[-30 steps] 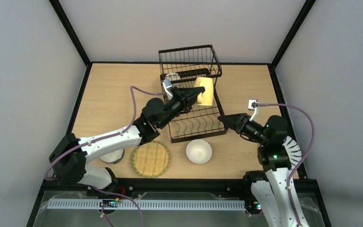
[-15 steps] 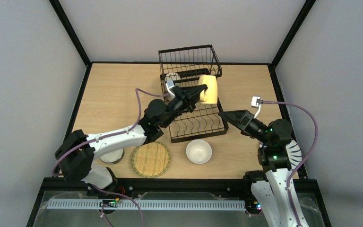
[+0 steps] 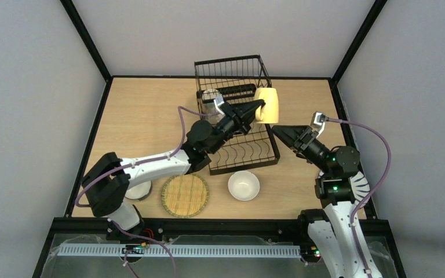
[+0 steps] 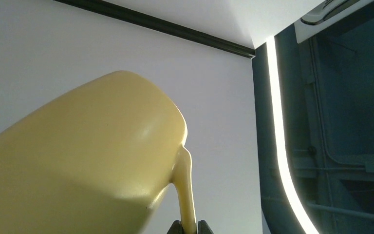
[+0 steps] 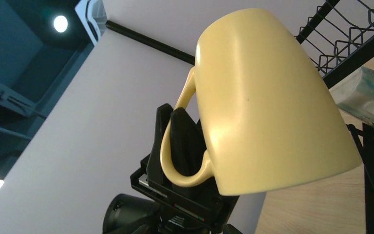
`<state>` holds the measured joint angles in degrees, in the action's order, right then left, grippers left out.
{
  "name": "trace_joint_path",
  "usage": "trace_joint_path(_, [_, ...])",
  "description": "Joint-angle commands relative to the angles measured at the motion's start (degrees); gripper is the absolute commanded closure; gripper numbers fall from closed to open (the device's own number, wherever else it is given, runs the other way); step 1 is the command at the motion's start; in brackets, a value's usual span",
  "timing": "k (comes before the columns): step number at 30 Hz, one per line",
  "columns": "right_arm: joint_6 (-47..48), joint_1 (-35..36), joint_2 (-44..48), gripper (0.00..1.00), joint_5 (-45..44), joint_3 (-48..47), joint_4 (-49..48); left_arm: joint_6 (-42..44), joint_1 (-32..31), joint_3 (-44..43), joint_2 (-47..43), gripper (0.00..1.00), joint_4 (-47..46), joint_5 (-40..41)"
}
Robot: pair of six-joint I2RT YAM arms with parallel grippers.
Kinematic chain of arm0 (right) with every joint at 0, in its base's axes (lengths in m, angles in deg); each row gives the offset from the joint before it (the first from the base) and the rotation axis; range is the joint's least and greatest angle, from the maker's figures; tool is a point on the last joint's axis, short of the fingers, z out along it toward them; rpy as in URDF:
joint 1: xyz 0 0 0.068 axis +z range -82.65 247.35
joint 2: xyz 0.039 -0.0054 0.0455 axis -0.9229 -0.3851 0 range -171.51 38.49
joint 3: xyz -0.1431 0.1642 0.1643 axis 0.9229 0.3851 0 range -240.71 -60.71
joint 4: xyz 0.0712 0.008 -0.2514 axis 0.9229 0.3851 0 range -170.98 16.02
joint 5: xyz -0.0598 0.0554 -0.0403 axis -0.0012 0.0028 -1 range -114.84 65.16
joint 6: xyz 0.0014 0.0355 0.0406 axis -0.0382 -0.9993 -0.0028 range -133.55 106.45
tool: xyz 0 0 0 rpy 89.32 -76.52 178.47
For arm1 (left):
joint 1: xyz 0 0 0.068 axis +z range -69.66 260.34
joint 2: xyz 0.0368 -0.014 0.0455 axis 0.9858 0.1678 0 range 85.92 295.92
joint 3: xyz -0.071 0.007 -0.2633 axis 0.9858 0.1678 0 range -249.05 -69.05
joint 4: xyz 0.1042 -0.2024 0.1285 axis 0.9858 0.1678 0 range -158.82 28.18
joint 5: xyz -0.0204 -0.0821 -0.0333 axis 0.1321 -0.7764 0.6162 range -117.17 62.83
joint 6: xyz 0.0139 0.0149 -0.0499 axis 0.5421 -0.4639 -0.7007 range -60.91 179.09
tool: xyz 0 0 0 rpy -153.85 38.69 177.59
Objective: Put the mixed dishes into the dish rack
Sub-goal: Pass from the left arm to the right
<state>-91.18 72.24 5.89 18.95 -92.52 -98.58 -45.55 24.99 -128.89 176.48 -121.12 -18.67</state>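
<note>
Near edge, 6 o'clock: the woven bamboo plate (image 3: 185, 194) and a white bowl (image 3: 244, 185) lie apart on the counter (image 3: 139, 116), in front of the rack and not yet loaded.
Near edge, 7 and 4 o'clock: a second bowl (image 3: 139, 191) shows partly under the left arm. A blue-striped plate (image 3: 361, 184) shows partly under the right arm.
Right claw (image 3: 284, 134): stands at 3 o'clock of the rack's lower tray, aimed toward 11 o'clock at the mug. It carries nothing, and its jaws are spread wide.
Change, right arm: within the last second it rises from low beside the tray corner to a pose just short of the mug.
Left claw (image 3: 259, 105): clenched on the handle of the pale yellow mug (image 3: 268, 105). In the left wrist view its fingertips (image 4: 203, 227) pinch the handle's thin edge.
Change, mug: a second ago it hangs over the lower tray. Now it is higher and farther toward 1 o'clock, tilted, at the right front corner of the raised basket and apart from the wires.
Dish rack (image 3: 244, 167), 12 o'clock: the lower slots are bare. What is probably the clear tumbler (image 3: 210, 97) stands in the basket.
Meaning: the mug is in transit, not loaded. The converging claws suggest a handover or a regrip before it is placed in the basket, and the thin handle pinch looks prone to swivel.
</note>
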Motion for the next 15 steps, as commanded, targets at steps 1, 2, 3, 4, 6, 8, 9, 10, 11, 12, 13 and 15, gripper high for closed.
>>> trace_joint_path(1, [-4.7, 0.3, -1.1, 0.16, -2.7, 0.5, -4.0, -1.4, -0.4, -4.5, 0.8, 0.98, -9.4, 0.3])
trace_joint_path(2, [-5.0, 0.2, -1.2, 0.15, -3.0, 0.4, -4.0, -1.6, -0.5, -4.9, 1.3, 0.98, -9.9, 0.2])
trace_joint_path(3, [-5.2, 0.2, -1.2, 0.15, -3.3, 0.4, -4.0, -1.8, -0.5, -5.2, 1.7, 0.98, -10.3, 0.2])
trace_joint_path(4, [-5.4, 0.2, -1.2, 0.15, -3.6, 0.4, -4.0, -2.0, -0.7, -5.5, 2.1, 0.98, -11.0, 0.2])
trace_joint_path(6, [-5.7, 0.2, -1.2, 0.16, -4.1, 0.5, -3.8, -2.4, -0.9, -6.1, 2.8, 0.98, -12.0, 0.3])
trace_joint_path(8, [-5.7, 0.3, -1.2, 0.15, -4.8, 0.6, -3.8, -2.8, -1.1, -6.6, 3.3, 0.98, -12.8, 0.2])
trace_joint_path(9, [-5.7, 0.3, -1.0, 0.15, -5.2, 0.8, -3.8, -3.0, -1.2, -6.8, 3.5, 0.98, -13.1, 0.2])
trace_joint_path(10, [-5.8, 0.3, -0.9, 0.15, -5.5, 0.9, -3.8, -3.0, -1.4, -7.0, 3.7, 0.98, -13.1, 0.0])
trace_joint_path(11, [-5.9, 0.2, -0.9, 0.15, -5.8, 1.0, -3.9, -3.0, -1.5, -7.1, 3.7, 0.98, -13.1, -0.1])
trace_joint_path(12, [-6.1, 0.2, -0.9, 0.16, -6.1, 1.1, -4.2, -3.0, -1.6, -7.1, 3.7, 0.98, -13.2, -0.2])
trace_joint_path(13, [-6.3, 0.3, -0.9, 0.16, -6.2, 1.3, -4.6, -3.0, -1.7, -7.1, 3.8, 0.98, -13.2, -0.3])
trace_joint_path(15, [-7.2, 0.3, -1.1, 0.16, -6.6, 2.0, -6.1, -3.2, -2.0, -7.1, 3.9, 0.98, -13.4, -0.4])
